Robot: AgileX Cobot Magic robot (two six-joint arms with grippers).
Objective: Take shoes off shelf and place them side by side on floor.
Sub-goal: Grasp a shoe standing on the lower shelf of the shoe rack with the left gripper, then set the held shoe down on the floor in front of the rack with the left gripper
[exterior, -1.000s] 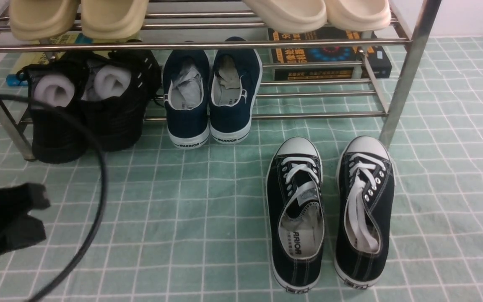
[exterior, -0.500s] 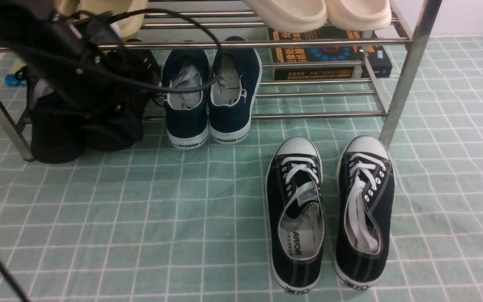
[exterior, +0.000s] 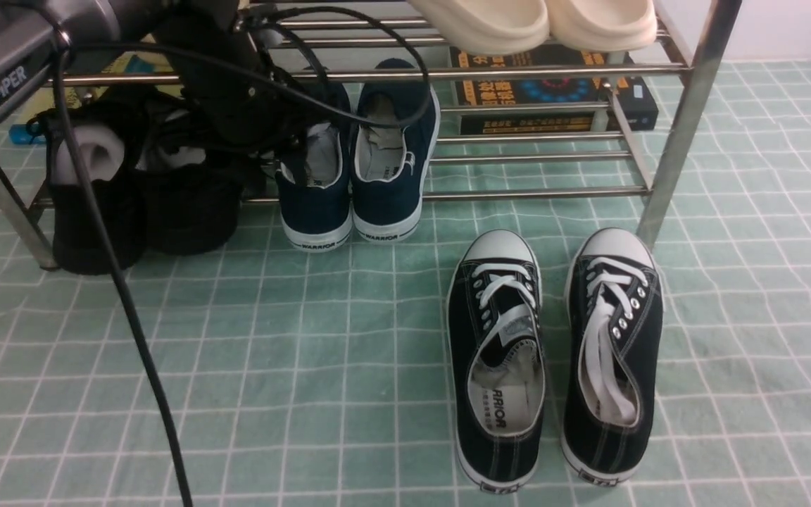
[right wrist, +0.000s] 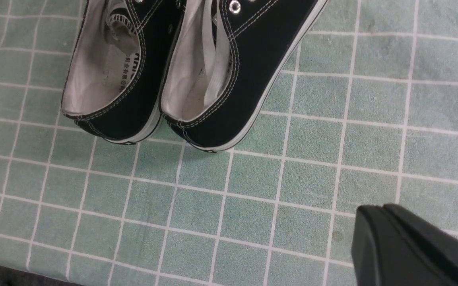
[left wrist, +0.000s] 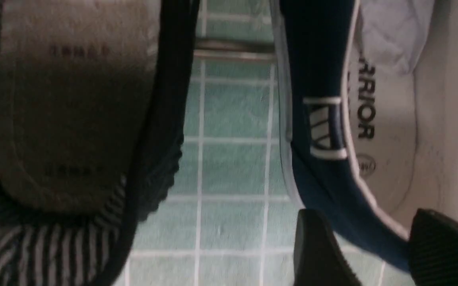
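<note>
The two navy shoes stand heels toward me on the lower tier of the chrome shelf, the left shoe beside the right shoe. My left gripper is at the left shoe's heel and stands open. In the left wrist view the heel rim of that navy shoe runs between the fingers of the left gripper, one finger outside and one over the white lining. My right gripper is shut and empty above the green checked floor; it does not show in the front view.
Black knit shoes sit just left of the navy pair. Black lace-up sneakers stand on the floor at the right. Cream slippers rest on the top tier, with boxes behind the shelf. My arm's cable hangs at the left.
My left arm has swung from low at the left edge up and across the knit shoes to the heel of the left navy shoe. The shoes have not moved.
</note>
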